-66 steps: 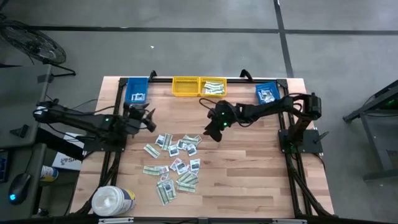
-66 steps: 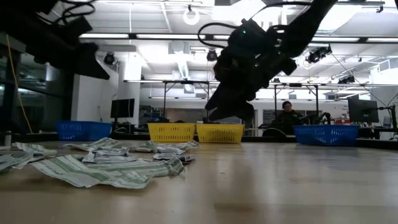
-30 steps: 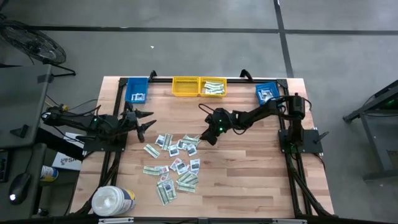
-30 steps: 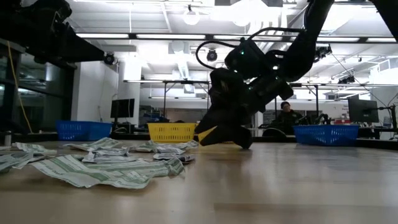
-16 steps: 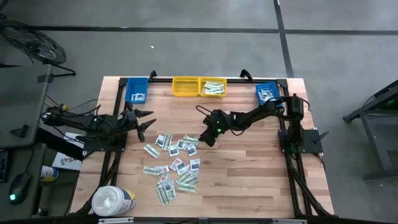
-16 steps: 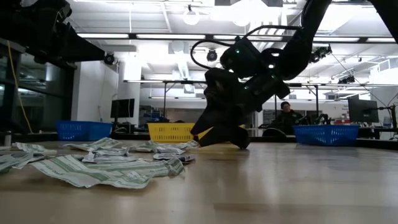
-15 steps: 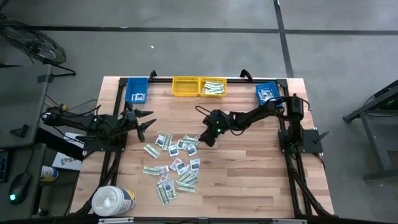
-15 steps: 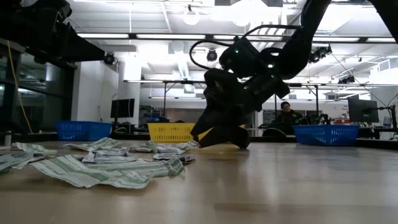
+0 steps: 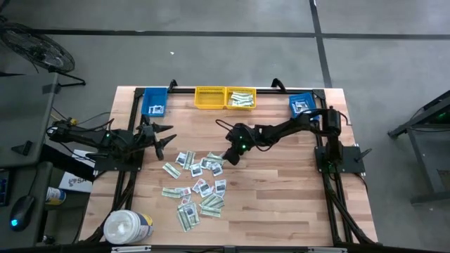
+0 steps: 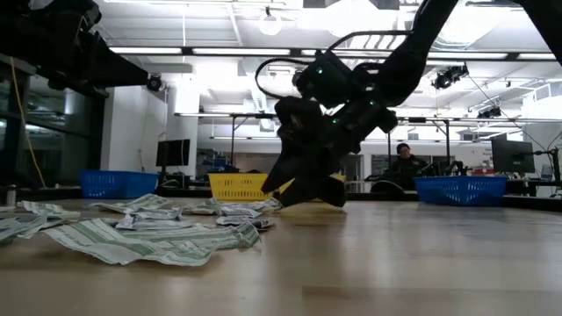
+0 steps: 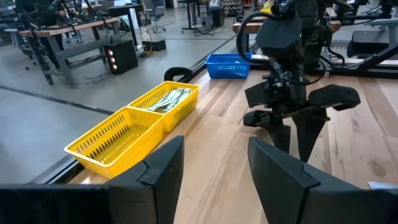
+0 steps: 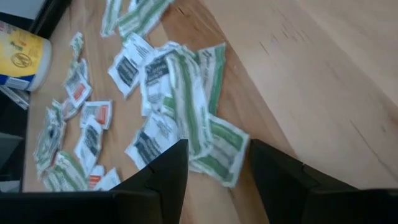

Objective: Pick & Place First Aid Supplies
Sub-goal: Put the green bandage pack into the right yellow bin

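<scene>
The first aid supplies point(image 9: 199, 180) lie loose in a pile of flat packets on the wooden table, left of centre, also in the low view point(image 10: 158, 235). My right gripper point(image 9: 228, 157) is open and low over the table at the pile's far right edge. In its wrist view point(image 12: 216, 152) the fingers stand on either side of a green-white strip packet point(image 12: 208, 130) that lies flat on other packets. Whether the fingertips touch anything I cannot tell. My left gripper point(image 9: 163, 137) waits open, raised at the table's left, pointing toward the right arm point(image 11: 292, 118).
Two yellow bins point(image 9: 225, 97) stand at the far edge, the right one holding green strips. Blue bins sit at the far left point(image 9: 155, 102) and far right point(image 9: 301, 105). A white round tub point(image 9: 129, 226) lies at the near left corner. Bare wood lies right of the pile.
My right gripper has come down low over the table, at the pile's right edge. Its jaws have stayed open. The packets lie as before.
</scene>
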